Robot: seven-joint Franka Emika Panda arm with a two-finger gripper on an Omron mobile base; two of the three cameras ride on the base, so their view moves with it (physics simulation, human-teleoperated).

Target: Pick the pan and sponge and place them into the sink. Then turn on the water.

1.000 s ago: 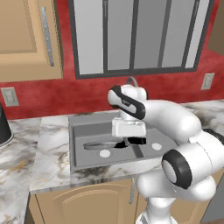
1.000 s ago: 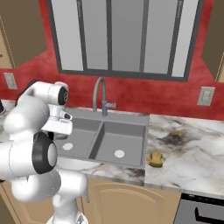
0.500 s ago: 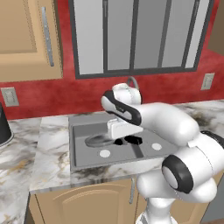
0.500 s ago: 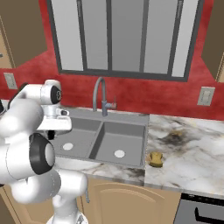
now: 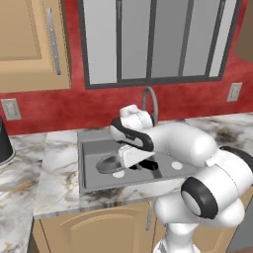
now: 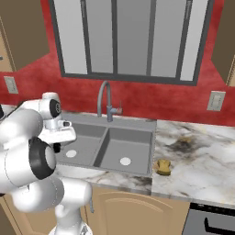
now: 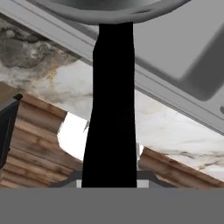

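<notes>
The two-finger gripper [image 5: 132, 157] is clamped on the black handle of the round silver-grey metal pan [image 5: 107, 163], which hangs over the left basin of the grey double-basin sink [image 5: 89, 148]. In the hand view the handle hides the fingertips, and the pan's bowl [image 7: 109, 8] is cut off at the top. The small yellow-tan sponge [image 6: 162, 166] lies on the marble counter [image 6: 202, 160] just right of the sink [image 6: 137, 137].

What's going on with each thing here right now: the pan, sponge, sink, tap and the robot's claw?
pan: held by its black handle, over the left basin.
gripper: shut on the pan's handle.
sponge: lying on the counter, right of the sink.
sink: both basins bare, drains showing.
faucet: off, no water running.
</notes>
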